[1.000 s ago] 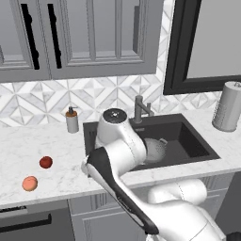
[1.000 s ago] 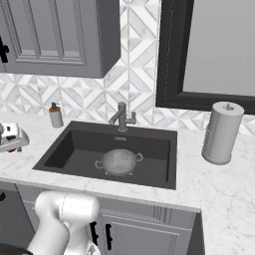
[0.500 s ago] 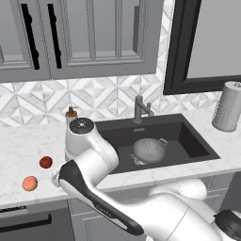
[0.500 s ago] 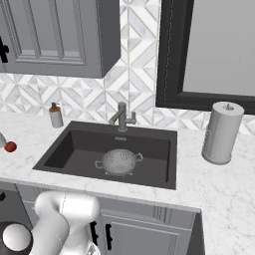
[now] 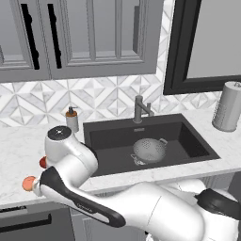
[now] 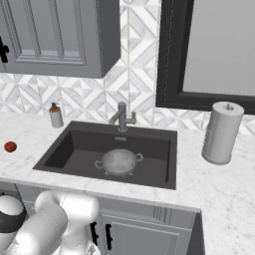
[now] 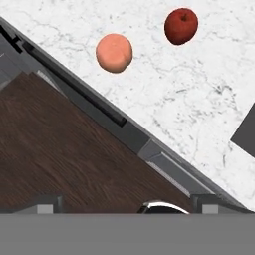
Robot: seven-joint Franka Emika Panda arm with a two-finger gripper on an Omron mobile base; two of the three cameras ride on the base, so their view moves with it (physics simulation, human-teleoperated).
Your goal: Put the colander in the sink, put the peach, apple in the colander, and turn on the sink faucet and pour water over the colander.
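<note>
The colander (image 5: 149,149) sits upright inside the sink (image 5: 190,136), on the basin floor near the centre and in front of the sink faucet (image 5: 140,108), whose spout carries no visible stream. The peach (image 7: 114,52) and the apple (image 7: 181,25) rest on the marble surface (image 7: 189,99) left of the sink, near each other but not touching; the peach lies closer to the front edge of the surface. The hand is fully open and holds nothing; its camera looks down over the surface edge and the wooden floor (image 7: 55,149). A soap pump bottle (image 5: 71,119) stands beside the sink's left rear corner, and a paper towel roll (image 5: 227,106) stands to the right of the sink.
</note>
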